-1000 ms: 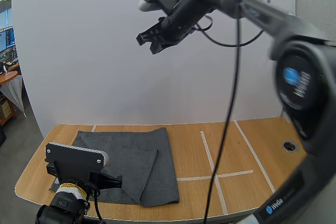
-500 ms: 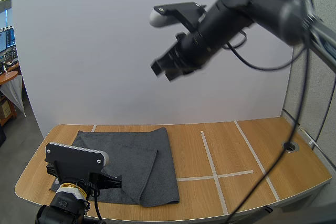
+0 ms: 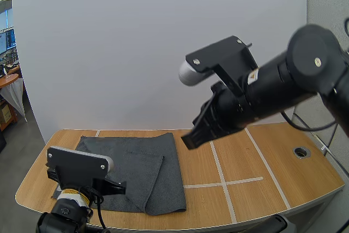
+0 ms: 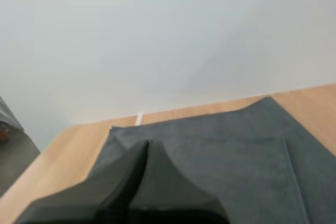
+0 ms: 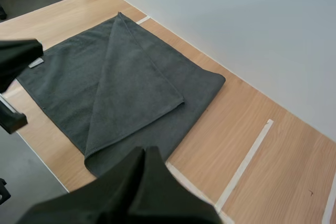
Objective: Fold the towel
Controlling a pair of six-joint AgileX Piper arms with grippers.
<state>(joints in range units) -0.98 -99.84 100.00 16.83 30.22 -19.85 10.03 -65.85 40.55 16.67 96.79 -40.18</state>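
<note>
- Left gripper [image 4: 146, 143]: its two black fingers lie pressed together in one dark wedge, with nothing between them. In the high view it sits low at the towel's front left edge [image 3: 110, 187]. Whether it touches the cloth cannot be told.
- Right gripper [image 5: 144, 150]: its two fingers are likewise closed into a single wedge and hold nothing. It hangs in the air well above the table [image 3: 191, 139], and its wrist view looks down on the towel's near corner.
- One towel [image 5: 131, 82], dark grey, of soft cloth with a fine matt nap. It lies flat on the table's left part. One corner is turned over it as a large triangular flap, whose crease runs slantwise across the cloth, so the towel is partly doubled. A small pale label [image 5: 35, 62] sits at one edge.
- One table [image 3: 275, 135] of light wood with a smooth top and a rounded left end.
- Pale tape on the table: two long strips [image 3: 218, 170] run from the back to the front, one shorter strip [image 3: 244, 180] crosses between them, and one short piece [image 3: 97, 133] lies at the back edge by the towel.
- One round hole [image 3: 300, 151] with a dark ring is set into the wood at the right.
</note>
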